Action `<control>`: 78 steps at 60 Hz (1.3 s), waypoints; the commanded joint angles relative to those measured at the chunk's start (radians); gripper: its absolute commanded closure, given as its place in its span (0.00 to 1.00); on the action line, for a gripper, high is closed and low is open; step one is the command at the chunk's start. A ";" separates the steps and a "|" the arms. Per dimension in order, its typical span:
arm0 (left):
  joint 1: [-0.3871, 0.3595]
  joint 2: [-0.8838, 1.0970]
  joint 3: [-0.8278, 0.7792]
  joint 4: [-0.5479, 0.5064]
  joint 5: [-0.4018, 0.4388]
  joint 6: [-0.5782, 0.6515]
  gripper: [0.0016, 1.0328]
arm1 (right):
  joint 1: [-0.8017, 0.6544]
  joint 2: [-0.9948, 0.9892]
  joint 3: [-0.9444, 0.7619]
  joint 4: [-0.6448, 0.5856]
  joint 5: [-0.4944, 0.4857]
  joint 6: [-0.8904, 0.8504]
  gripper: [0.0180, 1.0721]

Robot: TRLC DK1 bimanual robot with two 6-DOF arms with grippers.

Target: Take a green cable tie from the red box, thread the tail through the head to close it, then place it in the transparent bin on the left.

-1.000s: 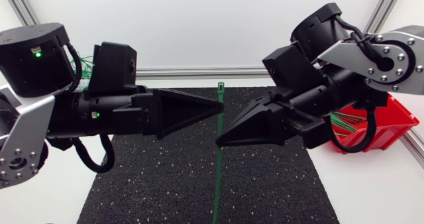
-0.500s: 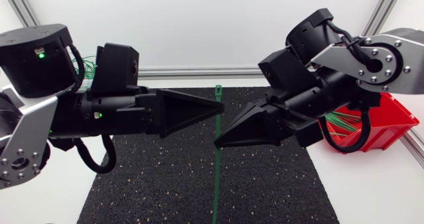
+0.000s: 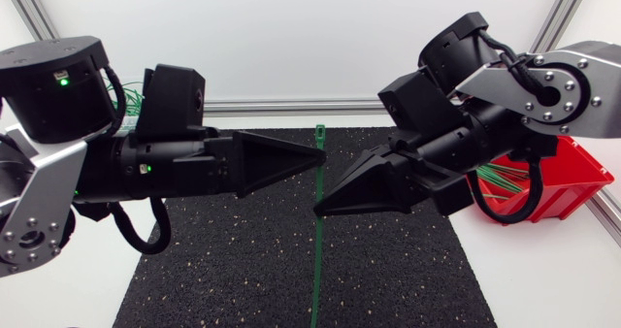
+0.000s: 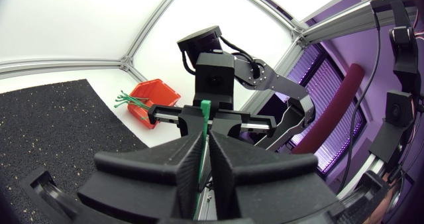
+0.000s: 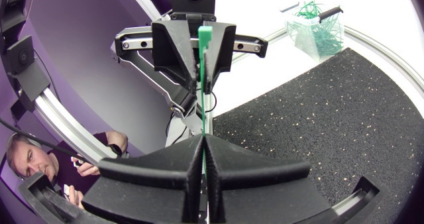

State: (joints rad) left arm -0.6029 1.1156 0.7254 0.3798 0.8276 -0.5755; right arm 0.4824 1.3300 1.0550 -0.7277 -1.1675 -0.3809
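- Above the black mat (image 3: 243,270), the green cable tie (image 3: 319,250) stands upright, pinched by both end effectors.
- Curl the long tail (image 3: 314,304) round toward the head (image 3: 321,130) without twisting the strap.
- Your left end effector (image 3: 323,158) is clamped narrow on the strap just below the head.
- Your right end effector (image 3: 317,211) grips it narrow, slightly lower.

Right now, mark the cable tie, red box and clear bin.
cable tie (image 3: 316,255): head view, on the strap above the black mat.
red box (image 3: 582,185): head view, on its outer side wall.
clear bin (image 5: 292,33): right wrist view, on its side wall.
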 commanded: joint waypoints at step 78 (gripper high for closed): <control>0.028 0.021 0.040 0.025 -0.013 -0.047 0.87 | 0.015 0.021 -0.027 0.024 -0.004 0.016 0.95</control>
State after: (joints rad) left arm -0.5831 1.1202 0.7349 0.3878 0.8127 -0.6022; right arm 0.4881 1.3304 1.0519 -0.7090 -1.1671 -0.3809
